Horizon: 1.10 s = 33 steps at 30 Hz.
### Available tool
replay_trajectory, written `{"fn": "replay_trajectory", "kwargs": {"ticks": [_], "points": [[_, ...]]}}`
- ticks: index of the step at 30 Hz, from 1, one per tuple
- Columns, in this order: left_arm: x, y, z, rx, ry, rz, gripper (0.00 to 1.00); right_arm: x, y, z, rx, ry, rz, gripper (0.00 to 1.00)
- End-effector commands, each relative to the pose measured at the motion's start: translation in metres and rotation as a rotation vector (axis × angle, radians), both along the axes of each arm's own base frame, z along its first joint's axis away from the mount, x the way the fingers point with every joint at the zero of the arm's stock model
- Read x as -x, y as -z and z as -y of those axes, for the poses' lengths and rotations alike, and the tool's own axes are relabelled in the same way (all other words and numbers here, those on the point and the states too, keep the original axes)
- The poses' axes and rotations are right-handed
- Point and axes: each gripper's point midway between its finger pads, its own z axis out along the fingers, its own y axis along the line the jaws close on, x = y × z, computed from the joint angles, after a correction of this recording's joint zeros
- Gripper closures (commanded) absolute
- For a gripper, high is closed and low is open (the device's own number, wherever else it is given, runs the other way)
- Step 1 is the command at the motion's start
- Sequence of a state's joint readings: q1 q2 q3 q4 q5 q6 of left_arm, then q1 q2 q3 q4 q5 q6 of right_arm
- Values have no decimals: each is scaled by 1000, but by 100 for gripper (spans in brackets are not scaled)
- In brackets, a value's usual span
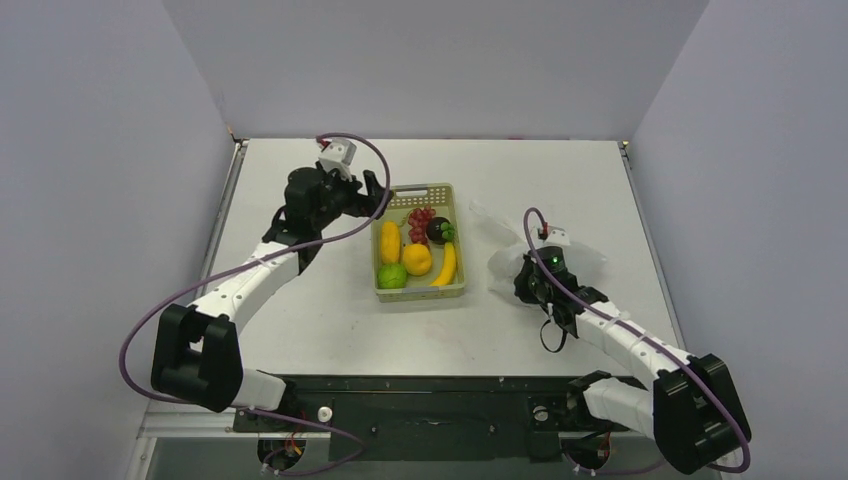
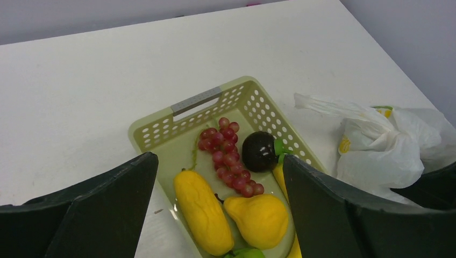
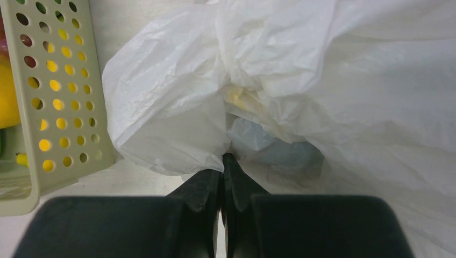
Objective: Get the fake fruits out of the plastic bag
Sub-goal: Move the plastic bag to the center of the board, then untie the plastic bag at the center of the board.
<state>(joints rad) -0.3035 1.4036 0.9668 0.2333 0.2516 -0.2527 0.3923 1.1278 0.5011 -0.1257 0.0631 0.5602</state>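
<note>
The bag (image 1: pixel 545 250) lies crumpled just beside the basket (image 1: pixel 421 189), at its three o'clock. The right gripper (image 3: pixel 222 161) is pinched tight on a fold at the bag's near edge, probably to anchor it for emptying. All clearly visible fruits (image 1: pixel 416 256) lie in the basket. The left gripper (image 2: pixel 216 164) hangs over its eleven o'clock corner, fingers apart and holding nothing.
</note>
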Motion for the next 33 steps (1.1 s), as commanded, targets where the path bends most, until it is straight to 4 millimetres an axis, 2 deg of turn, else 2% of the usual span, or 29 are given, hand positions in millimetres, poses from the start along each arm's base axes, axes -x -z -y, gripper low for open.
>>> {"fn": "replay_trajectory", "kwargs": {"ticks": [1,3,5,8,9,11,17,18,19,20,21,22,24,27,30,31,32,33], "points": [[18,-25,36,-43,109,98,15,3,-12,-6,-29,-28,71,100],[31,-18,54,-62,140,96,15,5,-17,-6,-35,-40,97,99],[40,-16,73,-58,158,70,15,6,-24,-5,-37,-41,127,83],[50,-26,101,21,177,17,16,5,-36,3,-38,3,170,21],[56,-29,114,37,185,15,16,4,-41,9,-36,46,182,15],[64,-34,136,78,182,9,16,1,-55,19,-39,129,206,13],[84,-20,208,101,173,4,16,0,-97,47,-91,328,266,12],[84,-18,224,99,173,3,16,1,-104,63,-62,407,292,12],[82,-3,235,75,173,-18,16,6,-108,77,-60,503,276,12],[85,-13,249,77,179,-9,17,11,-115,102,-12,628,308,12],[80,-13,263,67,177,-6,16,19,-117,118,5,716,296,16],[84,-5,270,36,171,-21,16,23,-121,135,34,792,308,18],[83,0,289,4,164,-26,16,24,-122,149,45,826,287,19],[83,11,314,-20,177,-31,16,20,-123,162,38,838,258,16],[79,22,322,-13,146,-50,16,12,-115,168,4,799,219,9],[78,26,325,-1,135,-66,17,7,-112,157,-48,732,196,8],[79,28,327,8,132,-77,17,4,-109,160,-60,715,192,6],[79,32,329,4,133,-82,17,-1,-106,145,-126,640,177,5]]}}
